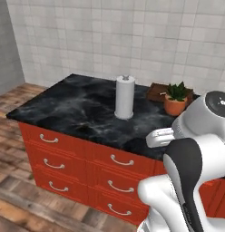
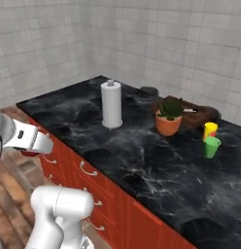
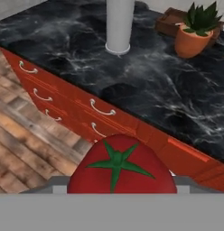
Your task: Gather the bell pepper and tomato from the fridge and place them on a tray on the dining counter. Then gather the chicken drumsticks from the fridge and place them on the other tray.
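tomato (image 3: 119, 168): round, glossy red, with a dark green star-shaped calyx on top whose points spread over the crown; it sits right at the gripper, at the bottom middle of the hand view, and a sliver of red also shows under the white hand in the right base view.
gripper (image 3: 119, 189): jaws stand wide with the tomato between them, so it appears held; the finger tips themselves are hidden behind the fruit and their contact cannot be made out.
wooden floor (image 3: 28, 131): brown planks, below and to the left of the held tomato.
drawers (image 3: 64, 97): red fronts with curved silver handles, just ahead of the gripper and to its left, under the black top.
counter (image 3: 77, 45): black marble with white veins, ahead of and above the gripper, running off to the right.
paper towel roll (image 3: 119, 25): upright white cylinder on a round base, straight ahead of the gripper, well beyond the counter edge.
potted plant (image 3: 197, 31): spiky green leaves in a terracotta pot, ahead and to the right of the gripper.
dark brown tray (image 3: 170, 22): raised rim, just behind the potted plant, touching or nearly so; which cannot be told.
cups (image 2: 211, 139): one yellow, one green, close together on the counter, far right of the gripper in the right base view.
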